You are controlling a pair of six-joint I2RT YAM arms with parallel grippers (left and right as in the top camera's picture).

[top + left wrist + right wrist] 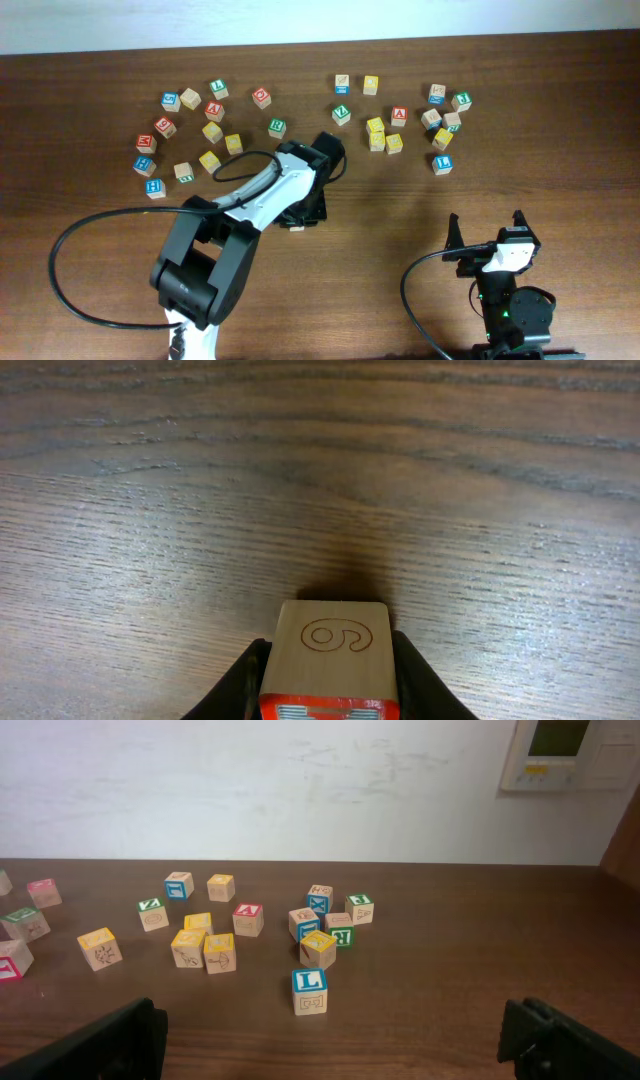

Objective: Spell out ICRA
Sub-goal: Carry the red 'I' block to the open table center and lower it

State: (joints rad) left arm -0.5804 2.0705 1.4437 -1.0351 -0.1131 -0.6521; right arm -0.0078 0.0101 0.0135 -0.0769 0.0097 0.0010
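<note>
My left gripper (298, 218) (330, 682) is shut on a small wooden cube (330, 645) (296, 229). Both black fingers press its sides, low over bare table near the middle. The cube has a red-framed face toward the camera and an engraved 6 or 9 on top; its letter is cut off. A red A cube (399, 114) (247, 917) lies in the right-hand cluster among yellow cubes (376, 127). A green-lettered cube (277, 128) lies just beyond my left arm. My right gripper (487, 228) (335, 1050) stands open at the front right with nothing between its fingers.
Many more letter cubes are scattered along the far half of the table in a left group (190, 98) and a right group (437, 93). A blue L cube (443, 163) (310, 990) is the nearest one ahead of my right gripper. A black cable (75, 270) loops at the front left.
</note>
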